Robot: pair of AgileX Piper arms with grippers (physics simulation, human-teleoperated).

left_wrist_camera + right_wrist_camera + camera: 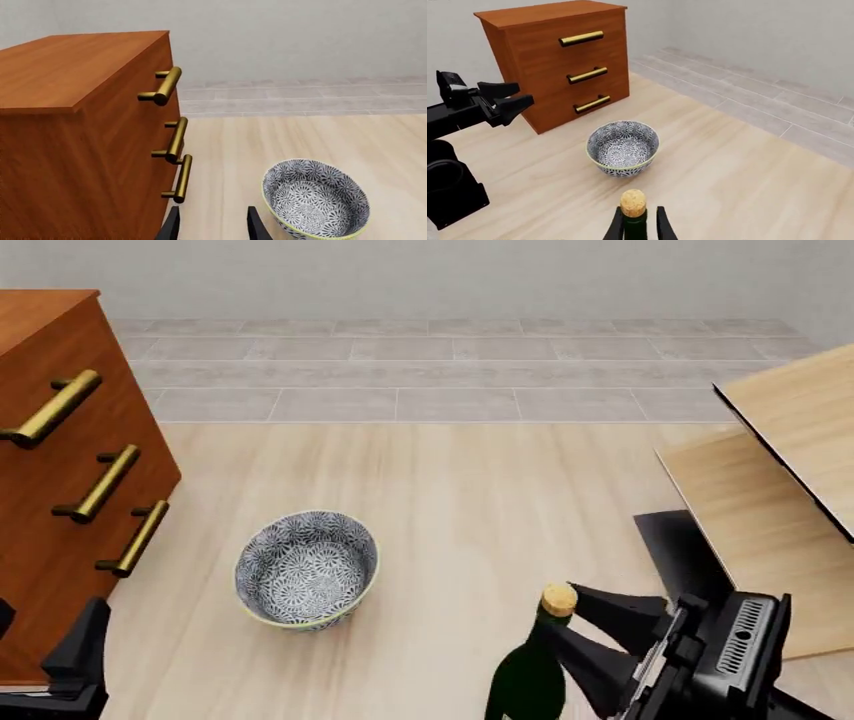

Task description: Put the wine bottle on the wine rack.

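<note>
The wine bottle (pixel 525 680) stands near the front of the table, dark green with a gold top (pixel 633 201). My right gripper (pixel 563 622) is shut on its neck just under the gold top, with one finger on each side (pixel 616 226). The wine rack (pixel 787 490), slanted pale-wood panels on a black base, stands at the right, beyond and to the right of the bottle. My left gripper (pixel 213 227) is open and holds nothing, low at the front left beside the cabinet; it also shows across the table as my left gripper (pixel 510 102).
A reddish-brown drawer cabinet (pixel 54 460) with brass handles (pixel 167 86) stands at the left. A patterned blue-and-white bowl (pixel 307 568) sits on the table between the cabinet and the bottle. A grey tiled floor strip lies beyond the table.
</note>
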